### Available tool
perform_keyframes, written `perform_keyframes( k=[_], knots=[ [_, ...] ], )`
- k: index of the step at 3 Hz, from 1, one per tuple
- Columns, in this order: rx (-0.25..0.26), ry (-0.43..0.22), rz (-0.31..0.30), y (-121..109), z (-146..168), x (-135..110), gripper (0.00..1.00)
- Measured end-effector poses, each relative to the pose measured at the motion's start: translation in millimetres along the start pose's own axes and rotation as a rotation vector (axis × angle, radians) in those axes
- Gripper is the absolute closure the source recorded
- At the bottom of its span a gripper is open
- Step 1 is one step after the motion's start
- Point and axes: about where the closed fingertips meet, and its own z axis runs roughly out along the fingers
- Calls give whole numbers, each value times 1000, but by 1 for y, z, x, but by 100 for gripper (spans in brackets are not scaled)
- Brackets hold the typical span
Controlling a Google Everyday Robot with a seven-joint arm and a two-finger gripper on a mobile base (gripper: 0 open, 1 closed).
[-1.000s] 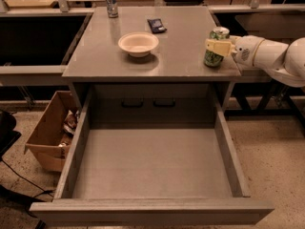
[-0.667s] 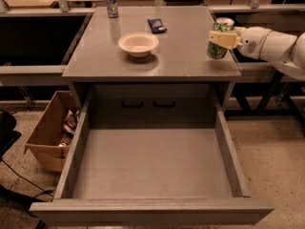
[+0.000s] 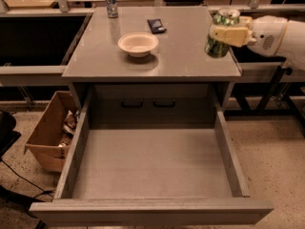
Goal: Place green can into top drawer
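Note:
The green can (image 3: pixel 218 46) has mottled green sides and a silver top. It is tilted and held just above the right edge of the grey cabinet top (image 3: pixel 186 56). My gripper (image 3: pixel 228 32) comes in from the right on a white arm and is shut on the can, its cream fingers (image 3: pixel 228 34) wrapped round the can's upper half. The top drawer (image 3: pixel 152 161) is pulled wide open below, a deep grey box with nothing in it. Its broad front panel (image 3: pixel 152 213) is nearest the camera.
A white bowl (image 3: pixel 138 44) sits mid-top. A dark small packet (image 3: pixel 156 25) lies behind it. A slim silver-blue can (image 3: pixel 110 1) stands at the back left. A brown cardboard box (image 3: pixel 50 130) with clutter sits on the floor left of the drawer. Black table legs stand at right.
My gripper has lifted the green can off the cabinet top and carried it a little up and toward the right edge. The can is now more tilted.

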Motion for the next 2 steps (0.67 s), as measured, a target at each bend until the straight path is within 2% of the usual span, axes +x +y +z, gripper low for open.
perform_keyframes(
  k=[1,2],
  knots=[
    [-91,45,24,39,8,13,100],
    [-135,74,-46,89,36,59,100]
  ],
)
